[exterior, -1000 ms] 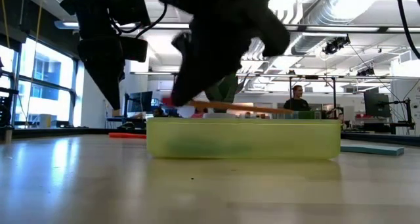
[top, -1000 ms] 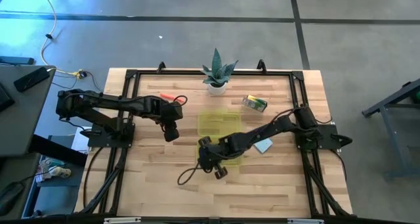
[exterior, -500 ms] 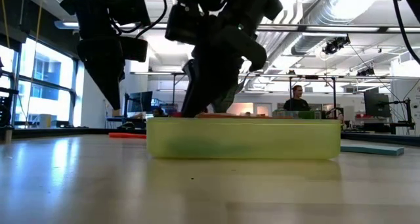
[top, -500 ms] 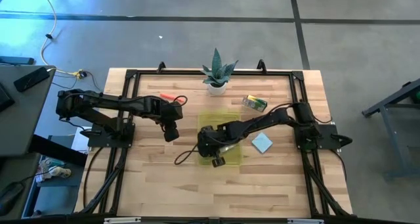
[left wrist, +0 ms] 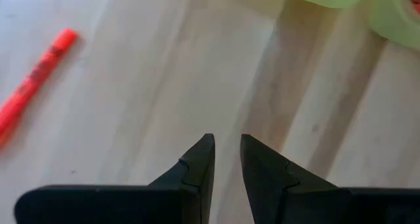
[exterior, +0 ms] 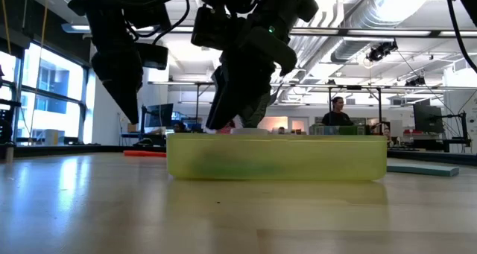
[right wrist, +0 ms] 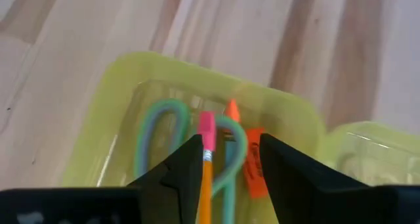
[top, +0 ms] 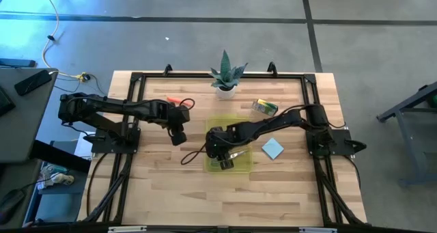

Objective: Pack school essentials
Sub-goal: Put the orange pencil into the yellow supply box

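Note:
A translucent yellow-green box (top: 242, 127) (exterior: 276, 161) sits mid-table. Inside it, the right wrist view shows green-handled scissors (right wrist: 157, 129) and an orange-red pen (right wrist: 252, 168). My right gripper (top: 220, 149) (right wrist: 230, 152) is open and held just above the box rim. An orange pencil with a pink eraser (right wrist: 207, 155) lies in the box below its fingers. My left gripper (top: 179, 139) (left wrist: 227, 152) hovers over bare wood left of the box, its fingers only a narrow gap apart. A red pen (top: 179, 100) (left wrist: 39, 69), a blue note pad (top: 273, 148) and a crayon box (top: 265, 107) lie flat on the table. My right gripper has let go of the pencil.
A spiky green plant in a white pot (top: 225, 79) stands at the far edge behind the box. A black cable (top: 194, 154) loops in the air from my right gripper. Bare wood lies along the near edge. A person stands in the room beyond the table (exterior: 337, 112).
My right gripper has moved from the box's near side toward the far edge, over the box, uncovering the blue note pad. The pencil, carried level above the box rim a second ago, has been let go into the box.

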